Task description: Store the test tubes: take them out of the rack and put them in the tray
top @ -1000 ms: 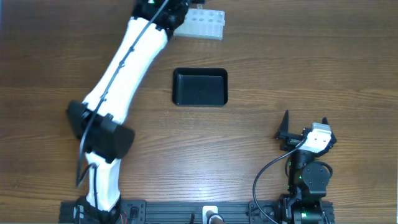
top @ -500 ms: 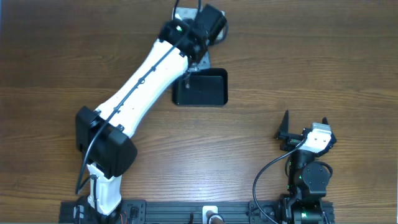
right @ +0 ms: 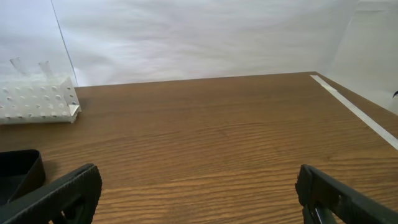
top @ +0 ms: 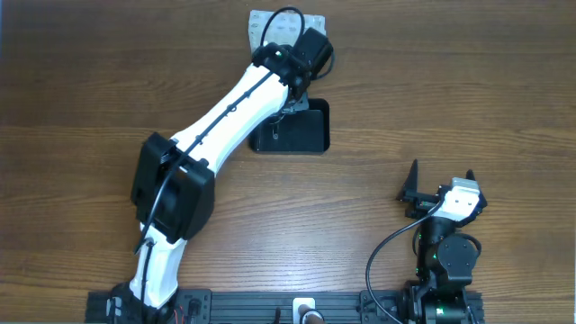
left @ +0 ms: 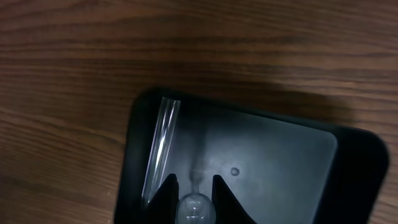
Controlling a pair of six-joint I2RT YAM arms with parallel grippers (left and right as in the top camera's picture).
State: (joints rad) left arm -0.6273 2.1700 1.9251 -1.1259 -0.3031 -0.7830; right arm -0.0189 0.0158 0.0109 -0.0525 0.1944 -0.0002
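Saw the left arm (top: 225,117) stretched diagonally up the table (top: 468,81), wrist over the tray (left: 283,165). There the left gripper (left: 194,183) was clamped on the held tube (left: 196,210). Its rounded glass end sat between the two fingers, aimed down at the tray floor. Couldn't tell whether it touched the floor. Gripper was over the tray's inside, close to one side wall, not over the wood.

A loose tube (left: 160,148) lay flat in the tray, tight along that same wall. It was just beside the gripper's fingers and apart from the held tube.

Tray was black, rectangular, rounded corners, sitting mid-table. The rack (right: 37,102) stood just past it toward the table's far edge, near the tray, a strip of wood between them. Rack was white with rows of holes. Two rack tubes (right: 45,67) stood upright out of it at one end, only their tops clear of the block.

Over on the table's right side the right arm (top: 445,252) was folded up at its base, well apart from tray and rack. There the right gripper (right: 198,177) had its fingers spread wide, well above the wood, facing toward the table's far edge, with the rack and tray off to the left.
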